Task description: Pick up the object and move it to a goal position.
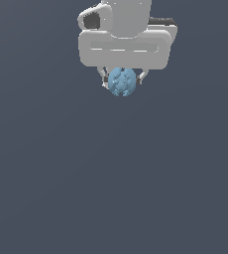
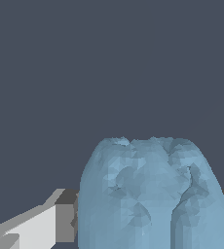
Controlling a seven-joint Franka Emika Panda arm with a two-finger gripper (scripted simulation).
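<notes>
The object (image 1: 122, 82) is a small light-blue, bumpy, roundish lump. It sits between the two short fingers of my white gripper (image 1: 122, 79), near the top of the exterior view. The fingers press on its two sides, so the gripper is shut on it. In the wrist view the object (image 2: 153, 194) fills the near part of the picture, with a finger (image 2: 31, 228) on each side of it. I cannot tell from either view whether the object touches the ground. No goal marker shows.
A plain dark blue-grey surface (image 1: 116, 188) fills both views, with no other objects, edges or obstacles visible.
</notes>
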